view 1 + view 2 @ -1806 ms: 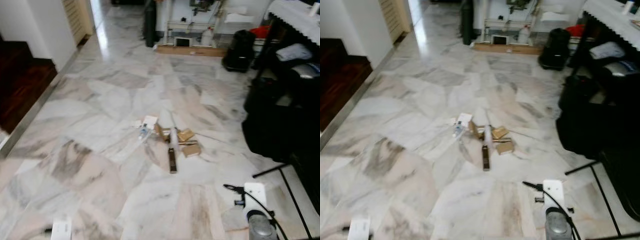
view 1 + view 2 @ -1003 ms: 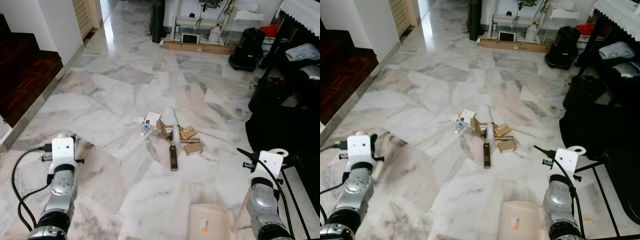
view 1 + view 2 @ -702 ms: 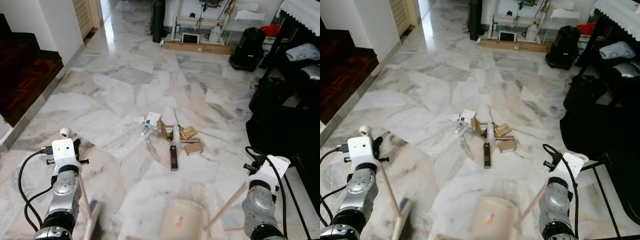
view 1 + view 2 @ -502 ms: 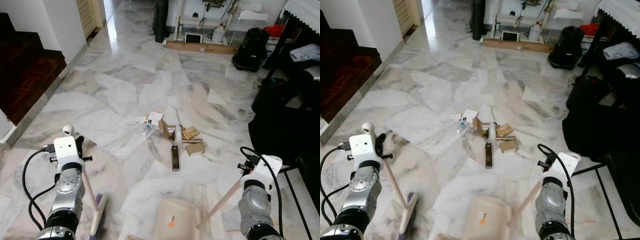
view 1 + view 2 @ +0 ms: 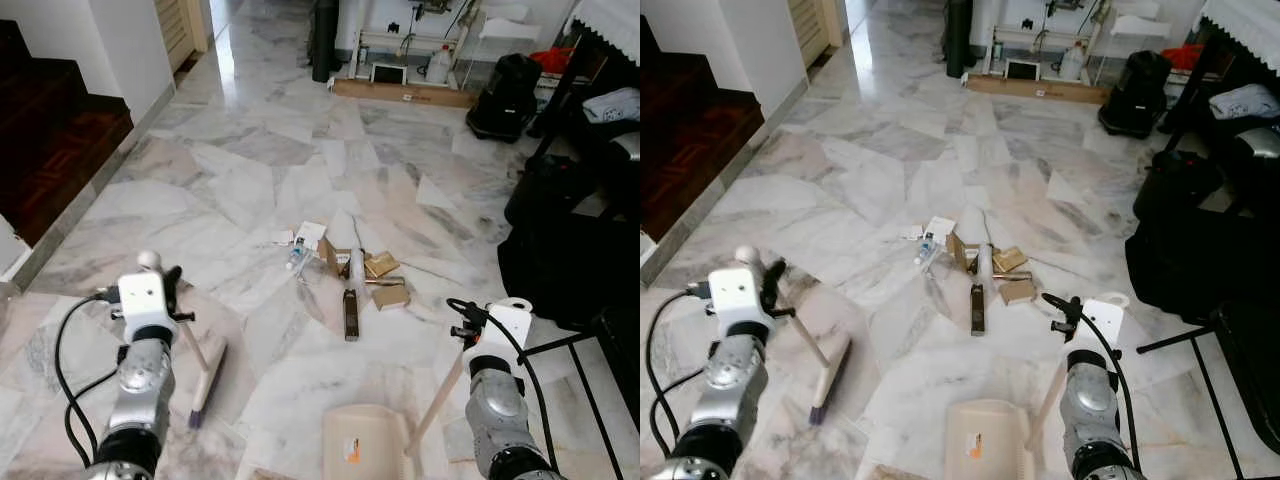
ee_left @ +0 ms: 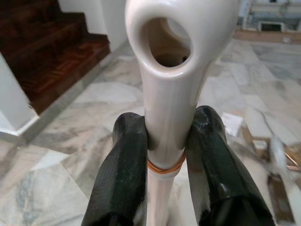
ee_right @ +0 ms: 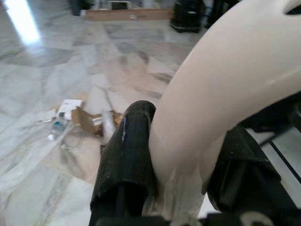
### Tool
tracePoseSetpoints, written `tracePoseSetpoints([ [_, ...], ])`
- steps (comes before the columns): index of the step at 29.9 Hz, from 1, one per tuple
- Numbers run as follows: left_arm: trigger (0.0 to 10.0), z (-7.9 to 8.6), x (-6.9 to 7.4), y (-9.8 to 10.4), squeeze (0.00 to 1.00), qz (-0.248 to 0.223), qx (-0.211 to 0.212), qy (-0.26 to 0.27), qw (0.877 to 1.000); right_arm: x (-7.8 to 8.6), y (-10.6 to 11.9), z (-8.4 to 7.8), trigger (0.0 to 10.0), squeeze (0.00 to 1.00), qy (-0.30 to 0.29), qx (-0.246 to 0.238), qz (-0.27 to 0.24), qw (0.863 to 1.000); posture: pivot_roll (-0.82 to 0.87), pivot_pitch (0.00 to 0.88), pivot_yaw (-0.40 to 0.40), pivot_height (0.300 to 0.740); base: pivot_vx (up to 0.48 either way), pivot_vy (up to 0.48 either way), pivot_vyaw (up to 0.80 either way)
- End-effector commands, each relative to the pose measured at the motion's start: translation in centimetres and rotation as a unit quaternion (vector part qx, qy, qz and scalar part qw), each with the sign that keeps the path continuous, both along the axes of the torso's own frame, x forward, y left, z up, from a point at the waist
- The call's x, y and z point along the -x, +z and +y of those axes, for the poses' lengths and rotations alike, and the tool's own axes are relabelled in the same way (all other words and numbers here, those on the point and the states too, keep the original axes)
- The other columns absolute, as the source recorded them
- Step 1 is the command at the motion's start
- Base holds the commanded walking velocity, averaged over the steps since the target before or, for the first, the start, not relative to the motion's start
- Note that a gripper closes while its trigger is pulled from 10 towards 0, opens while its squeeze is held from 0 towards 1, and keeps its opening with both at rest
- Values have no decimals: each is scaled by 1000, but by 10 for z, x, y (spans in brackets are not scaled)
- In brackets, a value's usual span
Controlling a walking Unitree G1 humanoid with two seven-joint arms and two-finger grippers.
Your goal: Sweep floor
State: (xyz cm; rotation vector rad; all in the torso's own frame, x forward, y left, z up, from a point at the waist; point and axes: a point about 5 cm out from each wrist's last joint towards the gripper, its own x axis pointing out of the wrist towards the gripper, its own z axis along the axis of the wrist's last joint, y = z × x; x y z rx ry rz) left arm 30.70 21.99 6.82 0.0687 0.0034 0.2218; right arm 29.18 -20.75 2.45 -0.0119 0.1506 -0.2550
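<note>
Debris pile (image 5: 345, 270) is lying mid-floor, well ahead of both tools. My left gripper (image 6: 164, 155) is clamping the broom (image 5: 205, 368) handle, right gripper (image 7: 183, 165) clamping the dustpan (image 5: 365, 445) handle — risk: sweeping from here scatters litter wide, missing the pan.

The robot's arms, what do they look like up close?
Both arms are silver metal tubes with rounded joints, each topped by a white boxy block. Black cables loop from the blocks. The left hand and right hand each have two thick, matte black fingers.
</note>
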Motion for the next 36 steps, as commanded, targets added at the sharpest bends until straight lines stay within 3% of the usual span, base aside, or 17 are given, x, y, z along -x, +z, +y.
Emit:
tracePoseSetpoints([
  [1, 10000, 0, 0, 3, 0, -9, -7, -5, 1000, -2, 3, 2, 10000, 0, 13, 16, -10, 1000, -28, 44, -75, 740, 0, 0, 0],
  [13, 10000, -4, -6, 9, 0, -15, -3, -25, 1000, -2, 3, 8, 10000, 0, 15, 2, -19, 1000, -32, 23, -56, 740, 0, 0, 0],
  [15, 10000, -5, -5, 9, 0, -14, -4, -33, 999, 10, -13, 11, 10000, 0, 18, -2, 22, 1000, -28, 21, -54, 740, 0, 0, 0],
  [22, 10000, -4, -4, 9, 0, -12, 0, -45, 999, 29, -35, 12, 10000, 0, 12, -8, 79, 997, -25, 20, -46, 740, 0, 0, 0],
  [31, 10000, -7, -5, 9, 0, -5, 6, -61, 998, 43, -52, 12, 10000, 0, 14, -19, 137, 990, -21, 34, -45, 740, 0, 0, 0],
  [36, 10000, -6, -5, 7, 0, 2, 10, -61, 998, 47, -63, 14, 10000, 0, 37, -17, 207, 978, -27, 44, -46, 740, 0, 0, 0],
])
